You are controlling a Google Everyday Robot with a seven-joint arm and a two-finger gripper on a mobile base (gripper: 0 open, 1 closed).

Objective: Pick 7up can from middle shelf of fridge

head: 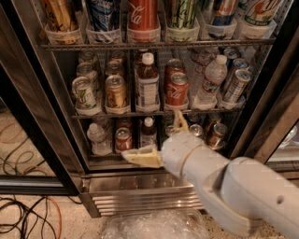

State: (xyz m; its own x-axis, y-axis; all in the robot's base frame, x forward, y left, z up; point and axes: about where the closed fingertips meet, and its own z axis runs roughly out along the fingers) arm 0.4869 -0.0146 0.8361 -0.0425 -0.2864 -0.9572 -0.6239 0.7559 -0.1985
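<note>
The small pale silvery-white 7up can with green markings (85,95) stands upright at the front left end of the thin grey wire middle shelf (154,112), with another silver-topped can just behind it. Just beside it to the right stands a gold-bronze can (116,92), then a brown bottle with a white label and white cap (148,84), a red Coca-Cola can (177,89), a clear plastic water bottle (212,79), and tilted silvery cans with blue markings (236,84) at the far right.

Above this rack, tall cans sit in white cups, among them a tall red Coca-Cola can (143,14). On the rack below are a small clear bottle (98,137), a short red can (124,139), a dark bottle with a white cap (148,130) and a brownish can (217,134).

The gripper (152,135) hovers in front of the lower rack, below the middle shelf and well to the right of the 7up can, apart from it. It is released: one tan finger (142,157) points left along the lower rack's front, the other reaches up towards the middle shelf's edge under the red can, so the two are spread wide. The bulky white arm (233,186) runs down to the lower right corner.

The large glass-door fridge with black frames (32,135) has a ribbed stainless-steel base panel (140,198). Crumpled clear plastic (154,226) lies in front of it, and dark and orange cables (23,219) lie on the floor at left.
</note>
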